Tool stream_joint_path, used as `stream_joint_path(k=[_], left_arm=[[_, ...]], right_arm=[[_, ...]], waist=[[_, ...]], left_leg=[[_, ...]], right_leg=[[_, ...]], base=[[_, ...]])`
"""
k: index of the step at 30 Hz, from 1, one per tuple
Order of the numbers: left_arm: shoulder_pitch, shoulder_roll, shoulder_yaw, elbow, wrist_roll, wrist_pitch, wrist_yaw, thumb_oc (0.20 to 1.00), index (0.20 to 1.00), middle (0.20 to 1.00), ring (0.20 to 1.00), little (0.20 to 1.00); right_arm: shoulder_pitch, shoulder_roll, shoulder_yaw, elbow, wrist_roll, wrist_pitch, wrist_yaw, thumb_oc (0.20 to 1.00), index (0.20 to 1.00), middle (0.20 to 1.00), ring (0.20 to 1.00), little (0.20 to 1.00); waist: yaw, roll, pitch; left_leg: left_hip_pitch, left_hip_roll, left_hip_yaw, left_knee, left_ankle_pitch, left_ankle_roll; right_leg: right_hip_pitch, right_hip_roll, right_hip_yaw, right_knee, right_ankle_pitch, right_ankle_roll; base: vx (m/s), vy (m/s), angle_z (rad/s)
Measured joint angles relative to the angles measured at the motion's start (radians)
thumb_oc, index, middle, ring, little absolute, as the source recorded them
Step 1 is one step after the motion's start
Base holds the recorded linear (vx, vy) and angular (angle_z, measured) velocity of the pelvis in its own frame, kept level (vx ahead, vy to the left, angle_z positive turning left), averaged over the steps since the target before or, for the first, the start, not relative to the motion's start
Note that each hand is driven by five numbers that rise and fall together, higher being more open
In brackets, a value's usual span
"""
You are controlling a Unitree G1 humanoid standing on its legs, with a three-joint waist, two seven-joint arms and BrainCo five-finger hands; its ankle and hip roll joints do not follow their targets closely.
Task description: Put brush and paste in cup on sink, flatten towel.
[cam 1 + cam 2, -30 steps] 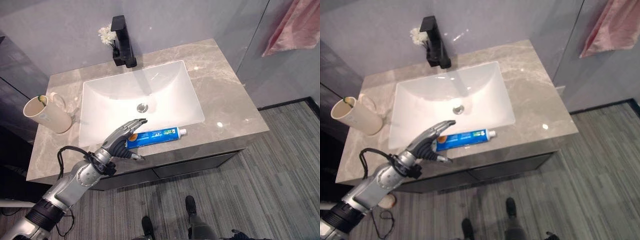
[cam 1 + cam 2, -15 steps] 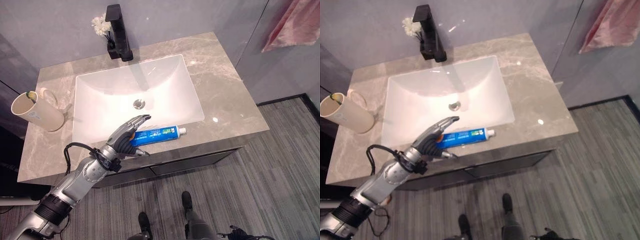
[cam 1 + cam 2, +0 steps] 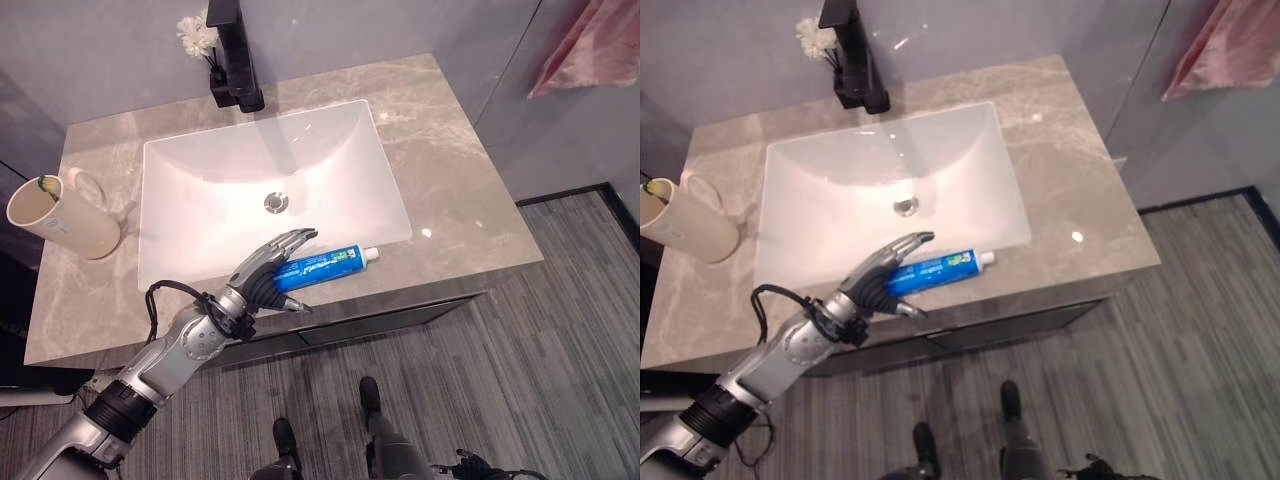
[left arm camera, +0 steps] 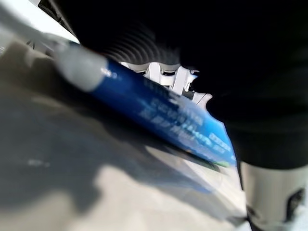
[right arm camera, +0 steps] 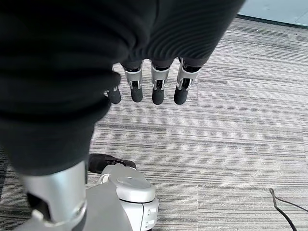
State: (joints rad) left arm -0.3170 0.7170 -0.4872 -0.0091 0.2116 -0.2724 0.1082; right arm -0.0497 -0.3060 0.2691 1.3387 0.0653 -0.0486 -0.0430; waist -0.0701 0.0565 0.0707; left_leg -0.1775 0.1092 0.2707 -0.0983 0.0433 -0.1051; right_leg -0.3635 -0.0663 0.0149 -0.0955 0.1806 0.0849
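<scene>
Left hand (image 3: 262, 272) over paste (image 3: 322, 268) tail on counter (image 3: 470, 205), fingers straight, not gripping. Right hand (image 5: 149, 86) relaxed over floor. Cup (image 3: 58, 215) left of sink (image 3: 180, 175).

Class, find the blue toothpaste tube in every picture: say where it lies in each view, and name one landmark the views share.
Left eye view: toothpaste tube on the counter's front edge, below the basin.
Right eye view: same spot.
Left wrist view: slanting across the picture.
Right wrist view: not in it.
Shared landmark: left hand reaching over the tube's flat end.
</scene>
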Motion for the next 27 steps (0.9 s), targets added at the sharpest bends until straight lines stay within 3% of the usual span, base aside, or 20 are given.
stream_joint_path(k=[7,9,20,27], left_arm=[[-0.033,-0.033,-0.018,0.029,0.000,-0.002,0.006,1.000,1.000,1.000,1.000,1.000],[-0.034,-0.048,-0.018,0.031,0.000,-0.001,0.007,0.909,0.909,0.909,0.909,0.909],[-0.038,-0.054,-0.021,0.029,0.006,-0.007,0.007,0.774,0.774,0.774,0.774,0.774],[-0.039,-0.052,-0.021,0.026,0.032,-0.009,0.007,0.730,0.730,0.730,0.730,0.730]], right_arm=[[-0.001,0.001,0.000,-0.001,0.000,-0.002,-0.004,1.000,1.000,1.000,1.000,1.000],[-0.001,0.001,0.000,-0.001,0.000,-0.006,-0.010,1.000,1.000,1.000,1.000,1.000],[-0.003,0.002,0.000,-0.001,0.000,-0.016,-0.021,1.000,1.000,1.000,1.000,1.000],[-0.004,0.002,0.000,-0.002,0.000,-0.017,-0.021,1.000,1.000,1.000,1.000,1.000]], waist=[[0.001,0.000,0.000],[0.001,0.000,0.000],[0.000,-0.002,0.000],[0.000,-0.015,-0.002]], left_leg=[[0.000,0.000,0.000,0.000,0.000,0.000],[0.000,-0.001,0.000,0.000,0.000,0.000],[-0.001,-0.001,0.000,0.000,-0.001,0.001],[-0.001,-0.001,0.000,0.000,-0.001,0.001]], right_leg=[[0.000,0.000,0.001,0.000,-0.002,-0.003],[0.000,-0.001,0.001,0.000,-0.002,-0.003],[-0.001,-0.001,0.001,0.000,-0.003,-0.003],[-0.001,-0.001,0.001,0.000,-0.003,-0.003]], base=[[0.00,0.000,0.00],[0.00,0.000,0.00],[0.00,0.000,0.00],[0.00,0.000,0.00]])
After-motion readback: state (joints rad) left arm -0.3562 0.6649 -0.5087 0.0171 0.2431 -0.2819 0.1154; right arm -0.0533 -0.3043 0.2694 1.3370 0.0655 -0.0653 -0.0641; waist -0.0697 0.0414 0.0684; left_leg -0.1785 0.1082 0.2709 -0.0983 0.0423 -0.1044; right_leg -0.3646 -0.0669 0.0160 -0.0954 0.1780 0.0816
